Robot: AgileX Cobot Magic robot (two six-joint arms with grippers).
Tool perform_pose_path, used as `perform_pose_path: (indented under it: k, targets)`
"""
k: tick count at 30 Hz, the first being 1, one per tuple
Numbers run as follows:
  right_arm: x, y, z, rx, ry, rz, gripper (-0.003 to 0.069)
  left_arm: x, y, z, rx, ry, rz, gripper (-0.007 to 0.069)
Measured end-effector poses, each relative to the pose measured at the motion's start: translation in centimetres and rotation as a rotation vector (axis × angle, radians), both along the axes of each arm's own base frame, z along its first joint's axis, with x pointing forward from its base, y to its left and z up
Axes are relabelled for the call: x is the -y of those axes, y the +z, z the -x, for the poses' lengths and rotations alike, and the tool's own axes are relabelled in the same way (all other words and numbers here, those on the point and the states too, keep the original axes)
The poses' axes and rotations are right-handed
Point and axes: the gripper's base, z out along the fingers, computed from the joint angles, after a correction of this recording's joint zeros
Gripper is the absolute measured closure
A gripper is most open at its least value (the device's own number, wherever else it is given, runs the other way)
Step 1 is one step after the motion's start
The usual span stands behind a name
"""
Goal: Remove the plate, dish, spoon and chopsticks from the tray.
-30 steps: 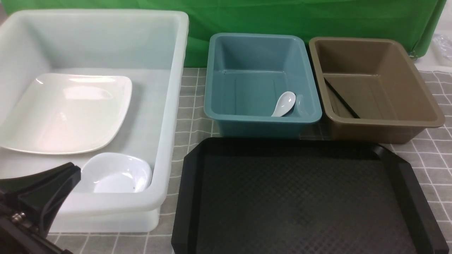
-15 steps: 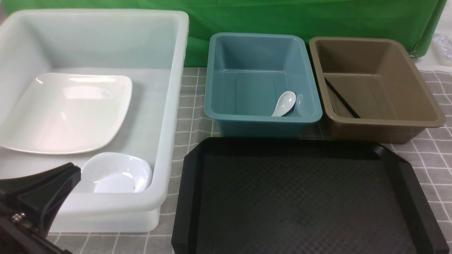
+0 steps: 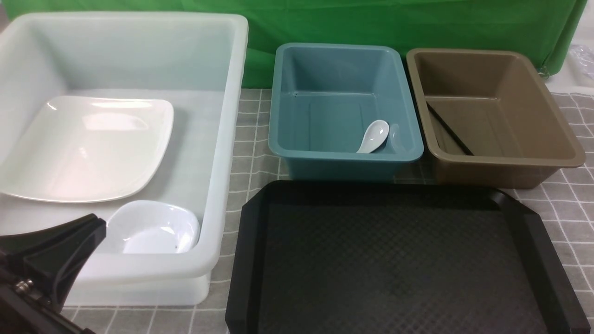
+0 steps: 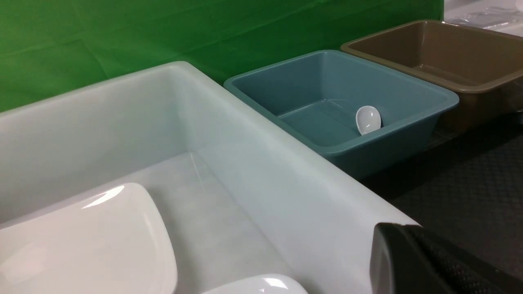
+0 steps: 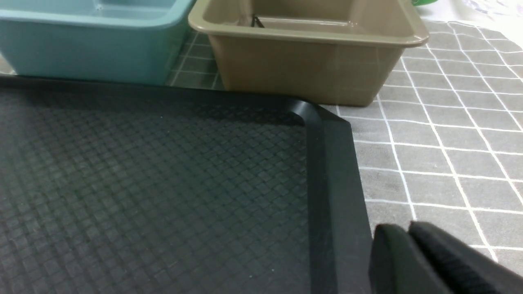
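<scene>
Grey checked cloth (image 3: pixel 566 204), black tray (image 3: pixel 250 260) bare, plate (image 3: pixel 88 148) in white bin (image 3: pixel 227 139), spoon (image 3: pixel 373 136) in teal bin (image 3: pixel 343 167), chopsticks (image 3: pixel 448 130) in brown bin (image 3: pixel 506 171), left gripper (image 4: pixel 429 265) jaws together, right gripper (image 5: pixel 425 261) jaws unclear.

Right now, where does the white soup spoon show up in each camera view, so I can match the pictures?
Front view: the spoon lies in the teal bin, at its near right corner.
Left wrist view: only the spoon's bowl shows, over the teal bin's near wall.
Right wrist view: not visible; only the bin's outer wall, rim and a strip of its inside appear.
Shared landmark: the teal bin, next to the brown bin.
</scene>
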Motion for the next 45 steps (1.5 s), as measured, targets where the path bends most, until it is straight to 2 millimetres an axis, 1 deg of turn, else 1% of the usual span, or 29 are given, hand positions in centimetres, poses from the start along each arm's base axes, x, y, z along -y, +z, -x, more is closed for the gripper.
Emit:
perform_pose_path:
  k: [9, 16, 19, 23, 25, 26, 28, 29, 31, 33, 34, 35, 37, 45]
  targets:
    - [0.0, 0.0, 0.0, 0.0, 0.0, 0.0, 0.0561, 0.0, 0.0, 0.0, 0.01, -0.002, -0.021, 0.0619]
    - [0.0, 0.0, 0.0, 0.0, 0.0, 0.0, 0.0536, -0.1, 0.1, 0.2, 0.026, -0.002, -0.021, 0.0619]
    - [0.0, 0.0, 0.0, 0.0, 0.0, 0.0, 0.0529, -0.6, 0.1, 0.7, 0.07, 0.026, 0.021, 0.0619]
    - [0.0, 0.0, 0.0, 0.0, 0.0, 0.0, 0.0522, -2.0, -0.5, 1.6, 0.131, 0.142, 0.056, 0.0619]
    - [0.0, 0.0, 0.0, 0.0, 0.0, -0.001, 0.0517, -3.2, -1.1, 2.5, 0.187, 0.27, 0.064, 0.0619]
    - [0.0, 0.0, 0.0, 0.0, 0.0, -0.001, 0.0515, -3.4, -1.4, 2.6, 0.193, 0.29, 0.067, 0.0619]
    - [0.0, 0.0, 0.0, 0.0, 0.0, -0.001, 0.0513, -4.1, -1.9, 3.4, 0.235, 0.386, 0.084, 0.0619]
    - [0.0, 0.0, 0.0, 0.0, 0.0, -0.001, 0.0511, -4.4, -2.6, 3.7, 0.235, 0.438, 0.094, 0.0619]
    - [0.0, 0.0, 0.0, 0.0, 0.0, -0.001, 0.0508, -4.7, -3.8, 3.9, 0.208, 0.502, 0.12, 0.0619]
    - [0.0, 0.0, 0.0, 0.003, 0.0, -0.001, 0.0503, -5.0, -5.6, 3.8, 0.12, 0.557, 0.166, 0.0619]
    - [0.0, 0.0, 0.0, 0.003, 0.0, -0.001, 0.0502, -5.0, -5.7, 3.8, 0.117, 0.561, 0.17, 0.0619]
    - [0.0, 0.0, 0.0, 0.001, 0.0, -0.001, 0.0498, -5.0, -6.8, 3.8, 0.025, 0.577, 0.185, 0.0619]
    - [0.0, 0.0, 0.0, 0.002, 0.0, 0.0, 0.0495, -5.0, -7.4, 3.8, -0.039, 0.579, 0.187, 0.0619]
    - [0.0, 0.0, 0.0, 0.004, 0.0, 0.001, 0.0477, -4.8, -7.4, 3.8, -0.047, 0.551, 0.204, 0.0619]
